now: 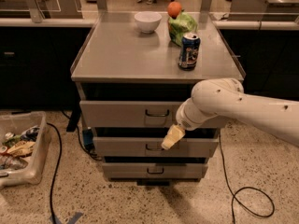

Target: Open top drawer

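Top drawer [121, 114]: grey front, dark loop handle [157, 113]. Gripper [172, 137]: just below-right of that handle, grip state indiscernible. Blue can [188, 51] above: label unreadable.

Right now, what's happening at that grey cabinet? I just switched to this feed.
The robot's arm reaches in from the right towards the drawers. Its gripper hangs in front of the middle drawer, below and to the right of the handle of the top drawer, not on it. The handle has not been gripped yet. A bowl, a can, a green bag and an orange sit on the cabinet top.
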Tool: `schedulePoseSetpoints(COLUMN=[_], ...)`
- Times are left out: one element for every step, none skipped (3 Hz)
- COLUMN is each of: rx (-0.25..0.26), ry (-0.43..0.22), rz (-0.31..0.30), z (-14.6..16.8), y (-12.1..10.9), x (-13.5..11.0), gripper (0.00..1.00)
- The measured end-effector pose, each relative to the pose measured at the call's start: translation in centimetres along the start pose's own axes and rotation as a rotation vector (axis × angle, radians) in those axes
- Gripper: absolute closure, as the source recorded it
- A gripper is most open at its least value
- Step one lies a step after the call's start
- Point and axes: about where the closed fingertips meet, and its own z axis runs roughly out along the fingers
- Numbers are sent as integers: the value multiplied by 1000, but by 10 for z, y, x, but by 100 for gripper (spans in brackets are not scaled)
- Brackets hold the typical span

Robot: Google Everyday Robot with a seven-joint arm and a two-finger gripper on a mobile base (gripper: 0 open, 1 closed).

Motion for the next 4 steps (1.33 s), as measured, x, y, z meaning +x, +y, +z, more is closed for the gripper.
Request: schedulePoseSetpoints(rx=[22,81,81,86], ry=[-17,-81,-81,-62], rz=[-26,-63,-62,-56], z=[-4,-27,-27,-12], y=[-1,-15,-15,-18], x=[-11,-39,-39,-35], gripper=[0,0,0,0])
